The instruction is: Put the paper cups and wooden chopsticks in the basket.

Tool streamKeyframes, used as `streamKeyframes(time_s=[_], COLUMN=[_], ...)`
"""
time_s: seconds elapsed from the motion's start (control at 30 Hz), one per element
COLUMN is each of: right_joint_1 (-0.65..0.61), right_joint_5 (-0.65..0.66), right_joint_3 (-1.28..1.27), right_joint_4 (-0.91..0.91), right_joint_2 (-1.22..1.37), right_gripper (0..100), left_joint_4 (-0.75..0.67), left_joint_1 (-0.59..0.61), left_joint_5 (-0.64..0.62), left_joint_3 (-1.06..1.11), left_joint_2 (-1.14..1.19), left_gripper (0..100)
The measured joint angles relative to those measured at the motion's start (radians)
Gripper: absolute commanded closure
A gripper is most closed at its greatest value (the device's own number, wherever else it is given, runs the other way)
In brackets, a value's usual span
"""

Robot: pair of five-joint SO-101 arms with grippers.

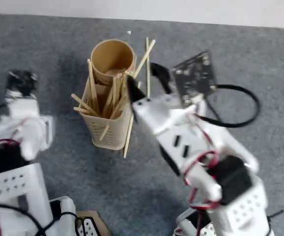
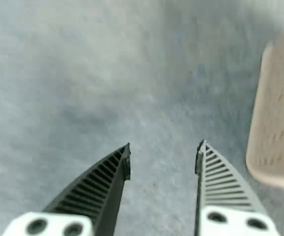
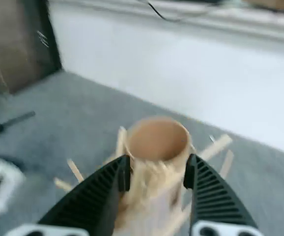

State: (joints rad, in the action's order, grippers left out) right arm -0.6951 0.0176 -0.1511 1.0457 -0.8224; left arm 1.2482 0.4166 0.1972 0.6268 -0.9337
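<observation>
A tan paper cup (image 1: 112,59) stands upright in the top of the beige perforated basket (image 1: 113,132), among several wooden chopsticks (image 1: 92,88) that stick out at angles. One chopstick (image 1: 128,140) leans down the basket's outer side. My right gripper (image 1: 144,83) is open well above the basket's rim. From the right wrist view the cup (image 3: 156,140) sits past the open right gripper (image 3: 156,172), with chopsticks (image 3: 218,145) around it. My left gripper (image 2: 162,152) is open above bare carpet, and the basket's wall (image 2: 277,123) lies off to one side.
Grey carpet (image 1: 58,44) covers the table around the basket. A black cable (image 1: 242,105) loops behind the right arm. The left arm (image 1: 19,132) stands well apart from the basket. A pale wall (image 3: 191,69) runs along the carpet's far edge.
</observation>
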Motion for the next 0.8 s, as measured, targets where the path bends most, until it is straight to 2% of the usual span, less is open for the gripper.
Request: streamKeyframes(time_s=[0.2,0.33,0.53,0.67,0.8], right_joint_1=[0.078,0.087,0.094,0.094,0.095], right_joint_5=[0.000,0.000,0.031,0.066,0.092], right_joint_3=[0.084,-0.046,-0.528,-0.908,-1.188], right_joint_4=[0.411,0.471,0.161,-0.083,-0.239], right_joint_2=[-0.011,-0.057,-0.331,-0.519,-0.548], right_gripper=[80.7,80.7,80.7,80.7,80.7], left_joint_4=[0.209,0.336,0.480,0.488,0.491], left_joint_1=[0.005,-0.029,-0.180,-0.219,-0.275], left_joint_5=[-0.031,-0.051,-0.153,-0.203,-0.247], left_joint_3=[-0.434,-0.605,-0.710,-0.746,-0.812], left_joint_2=[0.002,-0.006,0.106,0.282,0.463], left_gripper=[76,76,68,68,68])
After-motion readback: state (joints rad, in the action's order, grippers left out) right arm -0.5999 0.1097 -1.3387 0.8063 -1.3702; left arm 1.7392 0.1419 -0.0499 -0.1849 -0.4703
